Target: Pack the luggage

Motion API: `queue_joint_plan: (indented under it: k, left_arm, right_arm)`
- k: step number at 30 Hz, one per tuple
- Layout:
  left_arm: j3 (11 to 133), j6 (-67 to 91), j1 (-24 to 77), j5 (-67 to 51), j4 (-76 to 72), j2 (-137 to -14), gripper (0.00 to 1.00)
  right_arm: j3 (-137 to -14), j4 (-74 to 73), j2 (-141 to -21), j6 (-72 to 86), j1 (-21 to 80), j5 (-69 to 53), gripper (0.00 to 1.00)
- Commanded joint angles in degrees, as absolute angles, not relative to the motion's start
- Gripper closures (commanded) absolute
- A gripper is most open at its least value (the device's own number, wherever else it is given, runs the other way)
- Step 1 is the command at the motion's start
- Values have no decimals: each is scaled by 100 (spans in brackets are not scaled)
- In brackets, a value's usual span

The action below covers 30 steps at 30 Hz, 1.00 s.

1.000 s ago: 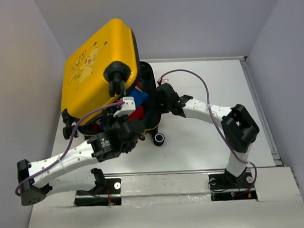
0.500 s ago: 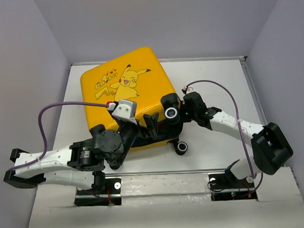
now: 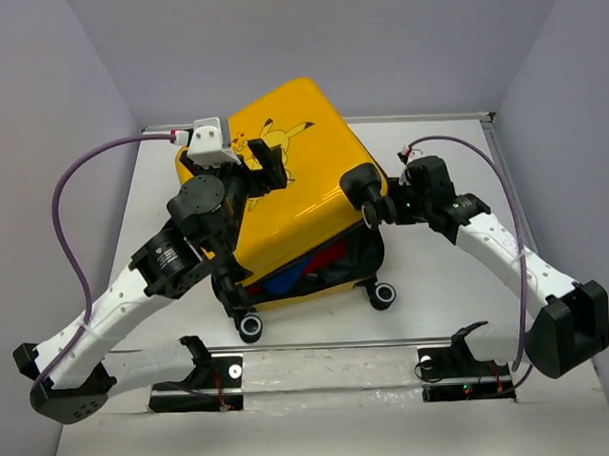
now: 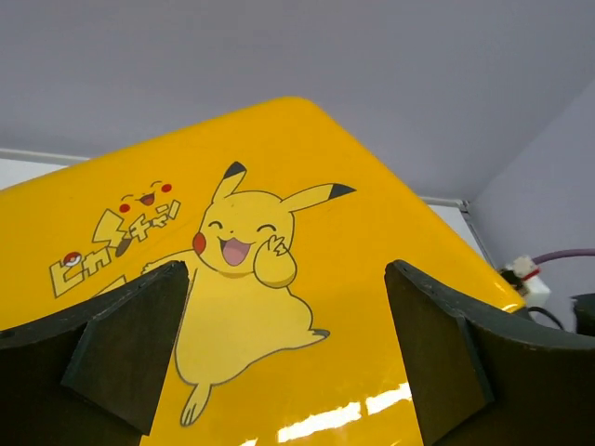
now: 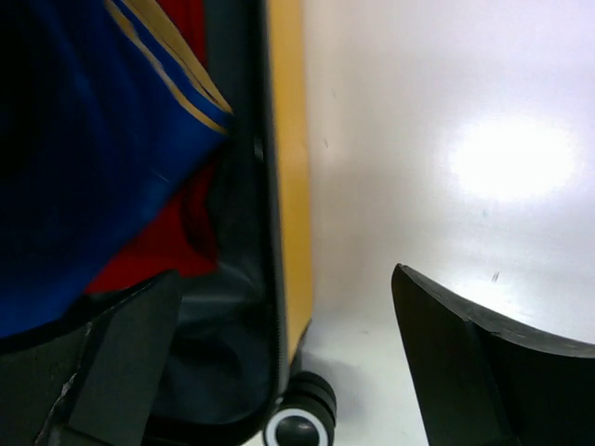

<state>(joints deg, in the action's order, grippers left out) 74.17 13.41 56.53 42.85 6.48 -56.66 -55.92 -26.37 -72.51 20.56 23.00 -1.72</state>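
Left arm (image 3: 117, 305) — rises from its base with the elbow low at the near left. The forearm slants up and forward, and the wrist is raised and bent over toward the right. Left hand (image 3: 265, 161) is open, fingers (image 4: 130, 344) spread wide with nothing between them.

Right arm (image 3: 506, 256) — elbow swung out to the near right, forearm running back toward the left. Right hand (image 3: 382, 207) points left and downward, its jaws also wide apart and gripping nothing.

The suitcase (image 3: 313, 188), at the centre of the top view, is glossy yellow. Its cartoon (image 4: 244, 279) has black-tipped ears and red cheeks. The lining (image 5: 223, 362) is dark grey and the wheels (image 3: 251, 328) are black with pale hubs. Inside show blue cloth (image 5: 84, 177) with thin yellow stripes and red cloth (image 5: 153, 246). The table (image 3: 457, 293) is white.
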Motion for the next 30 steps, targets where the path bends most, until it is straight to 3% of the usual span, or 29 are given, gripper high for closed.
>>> queue_joint_plan:
  k: [1, 6, 10, 14, 18, 19, 20, 23, 26, 30]
  left_arm:
    - [7918, 1670, 5046, 3394, 554, -6055, 2]
    - [8287, 1740, 4011, 2954, 791, -6626, 2]
    - [8236, 1811, 3351, 2260, 739, -6829, 2]
    - [8270, 1784, 2963, 2039, 598, -7013, 2]
    - [8813, 1696, 2401, 1609, 764, -7566, 2]
    - [8946, 1635, 2269, 1452, 808, -7724, 2]
    - [9113, 1635, 2137, 1354, 861, -7882, 2]
    - [9894, 1407, 1741, 1090, 1195, -8664, 2]
    - [10913, 1178, 1442, 774, 1799, -9891, 2]
    - [12344, 1177, 1012, 318, 2232, -11037, 2]
  right_arm:
    - [-7047, -2232, -6820, 2030, 2145, 158, 2]
    - [-7217, -2084, -6347, 2364, 2145, 1931, 22]
    - [-7050, -2144, -6047, 2014, 2145, 2864, 26]
    - [-6971, -2251, -5968, 1908, 2145, 2034, 31]
    - [-6794, -2328, -5845, 2100, 2372, -287, 47]
    - [-6742, -2407, -5810, 2161, 2808, -334, 62]
    - [-6698, -2487, -5775, 2145, 2812, -308, 70]
    - [-6609, -2891, -5625, 2109, 4223, -96, 90]
    - [-6495, -3163, -5590, 2144, 5137, -457, 93]
    - [-6355, -3725, -5800, 2241, 6201, -27, 93]
